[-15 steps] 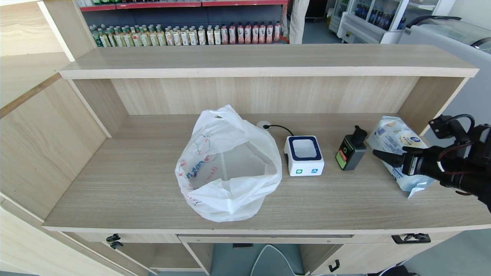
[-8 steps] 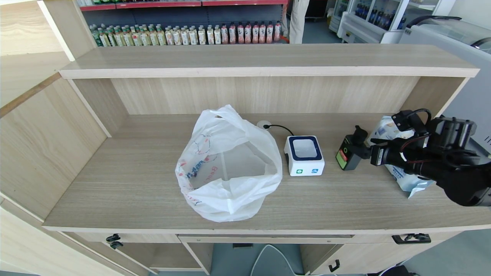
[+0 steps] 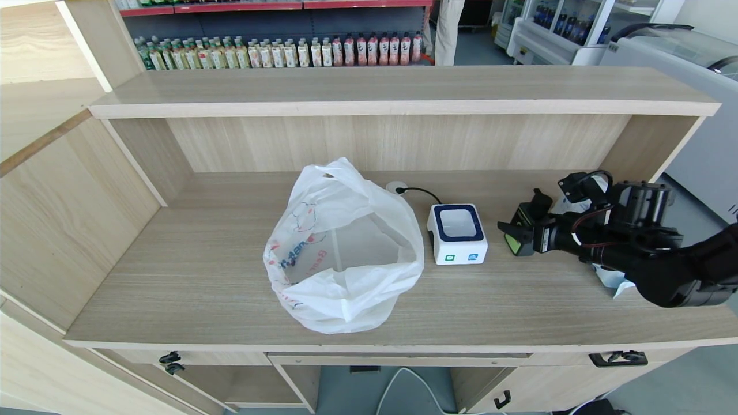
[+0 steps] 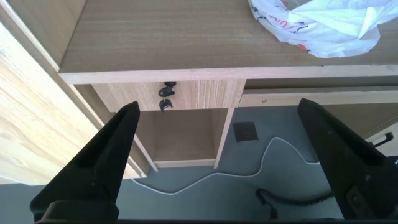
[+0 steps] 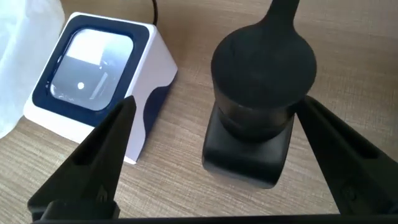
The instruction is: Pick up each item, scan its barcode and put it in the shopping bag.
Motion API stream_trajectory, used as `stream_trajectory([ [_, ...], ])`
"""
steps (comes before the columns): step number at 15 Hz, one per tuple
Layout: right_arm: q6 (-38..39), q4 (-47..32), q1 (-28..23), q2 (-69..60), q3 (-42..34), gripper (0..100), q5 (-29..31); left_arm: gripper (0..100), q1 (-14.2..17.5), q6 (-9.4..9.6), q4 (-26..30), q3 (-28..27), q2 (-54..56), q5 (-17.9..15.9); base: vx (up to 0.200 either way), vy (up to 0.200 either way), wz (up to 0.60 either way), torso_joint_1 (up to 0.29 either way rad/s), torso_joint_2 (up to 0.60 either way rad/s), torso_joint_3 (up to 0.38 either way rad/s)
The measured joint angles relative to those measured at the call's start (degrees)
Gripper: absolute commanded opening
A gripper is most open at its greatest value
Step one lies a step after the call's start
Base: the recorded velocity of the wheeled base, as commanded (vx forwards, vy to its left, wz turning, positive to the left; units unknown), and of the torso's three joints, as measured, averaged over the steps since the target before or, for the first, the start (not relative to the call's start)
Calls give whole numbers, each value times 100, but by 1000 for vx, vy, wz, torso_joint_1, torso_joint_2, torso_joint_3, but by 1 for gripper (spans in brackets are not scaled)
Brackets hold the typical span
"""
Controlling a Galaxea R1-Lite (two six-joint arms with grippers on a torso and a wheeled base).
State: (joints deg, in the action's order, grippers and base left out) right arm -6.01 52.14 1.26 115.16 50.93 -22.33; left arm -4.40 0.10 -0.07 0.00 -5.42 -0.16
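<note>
Holds left gripper (image 4: 217,165) spread wide and empty beyond the counter (image 3: 202,276) front, out of the way. Has one shopping bag (image 3: 340,253) gaping mid-counter to receive goods, and one scanner (image 3: 456,233) just beside it, window up for barcodes. Straddles one black bottle (image 5: 264,81) with right gripper (image 5: 217,106), open, not yet clamped. One pouch (image 3: 608,276) at far right.

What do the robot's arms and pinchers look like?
The right arm is black and chunky, built from rounded segments. A black cable loops over its wrist, and there are thin red and white wires too. The right gripper and the left gripper each have two flat black fingers shaped like wedges.
</note>
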Motion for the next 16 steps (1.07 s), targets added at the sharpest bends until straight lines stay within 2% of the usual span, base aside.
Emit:
stream_trajectory([
  [4, -230, 57, 1, 123, 41, 100, -35, 100, 0, 0, 0, 0, 0, -2, 0, 0, 0, 0, 0, 0],
  [7, -239, 367, 1, 261, 63, 100, -108, 100, 0, 0, 0, 0, 0, 0, 0, 0, 0, 0, 0, 0],
  [13, -233, 407, 6, 468, 140, 100, -255, 100, 0, 0, 0, 0, 0, -2, 0, 0, 0, 0, 0, 0],
  [14, -233, 424, 6, 496, 160, 0, -306, 100, 0, 0, 0, 0, 0, -2, 0, 0, 0, 0, 0, 0],
  [16, -233, 561, 1, 569, 196, 0, -347, 100, 0, 0, 0, 0, 0, -2, 0, 0, 0, 0, 0, 0],
])
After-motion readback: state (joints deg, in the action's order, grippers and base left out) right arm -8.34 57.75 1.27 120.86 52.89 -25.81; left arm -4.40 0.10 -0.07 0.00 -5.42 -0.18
